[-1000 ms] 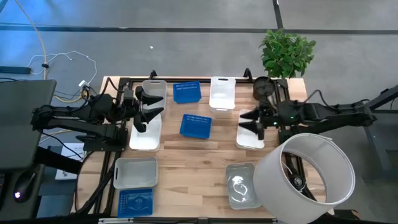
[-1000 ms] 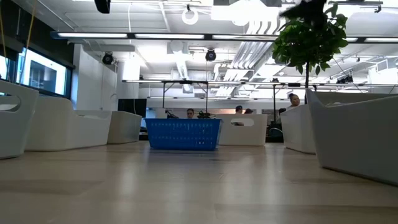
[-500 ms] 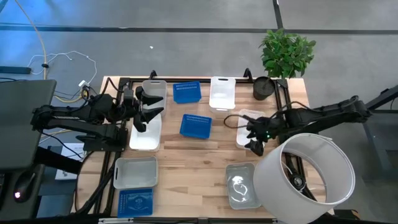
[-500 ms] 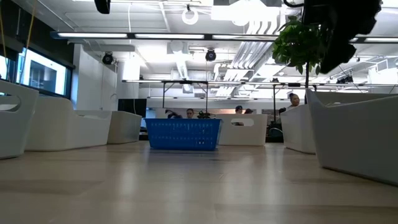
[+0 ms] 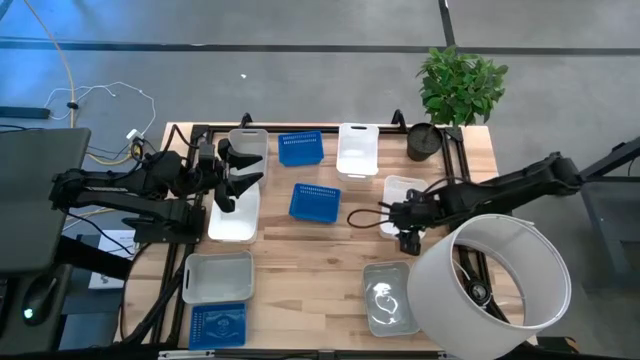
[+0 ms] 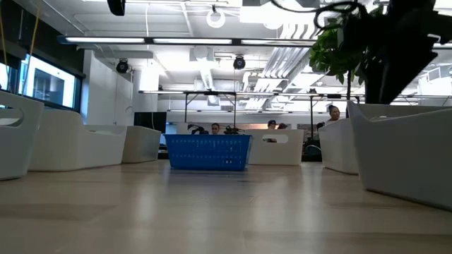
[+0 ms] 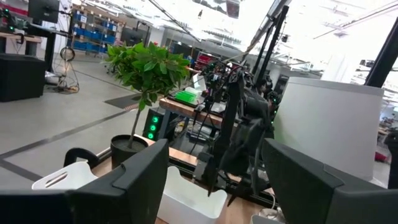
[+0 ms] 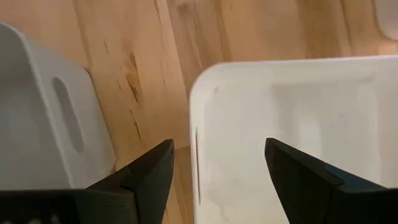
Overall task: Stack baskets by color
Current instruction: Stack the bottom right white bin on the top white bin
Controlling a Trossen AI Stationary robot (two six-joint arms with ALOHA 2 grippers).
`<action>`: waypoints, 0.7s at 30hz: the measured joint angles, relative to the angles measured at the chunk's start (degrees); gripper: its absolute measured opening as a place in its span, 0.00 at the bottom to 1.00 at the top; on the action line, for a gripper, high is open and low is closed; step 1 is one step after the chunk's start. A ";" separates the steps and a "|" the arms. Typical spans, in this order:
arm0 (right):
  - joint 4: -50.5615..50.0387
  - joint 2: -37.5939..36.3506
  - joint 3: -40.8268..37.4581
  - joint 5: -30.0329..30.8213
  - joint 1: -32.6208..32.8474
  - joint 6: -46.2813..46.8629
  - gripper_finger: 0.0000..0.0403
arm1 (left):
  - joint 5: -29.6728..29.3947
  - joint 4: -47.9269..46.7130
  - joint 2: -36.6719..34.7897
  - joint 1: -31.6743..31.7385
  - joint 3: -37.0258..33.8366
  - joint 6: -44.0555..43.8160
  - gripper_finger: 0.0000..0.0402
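Since a second ago, right gripper has dipped, jaws wide, over the rim of the small white rectangular plastic basket, empty; left gripper waits open.

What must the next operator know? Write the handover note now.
Left gripper: open, empty, above the left white basket.
Right gripper: open, empty, fingers either side of a wall of the right white basket.
Elsewhere, each on its own: rear white basket, rear blue basket, middle blue basket, front blue basket, grey baskets.
Done: no stack visible.
Left: all stacking by colour.
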 joint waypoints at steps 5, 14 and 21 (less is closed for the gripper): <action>0.34 4.56 0.00 -1.00 0.02 0.01 0.60 | 0.00 0.00 0.00 0.02 0.00 0.87 0.62; 2.12 9.28 0.00 -0.74 0.02 2.56 0.58 | 0.00 0.00 0.00 0.02 0.00 1.00 0.62; 4.21 9.73 0.00 -0.28 -0.01 4.27 0.39 | -0.01 -0.01 -0.02 0.02 0.00 0.94 0.62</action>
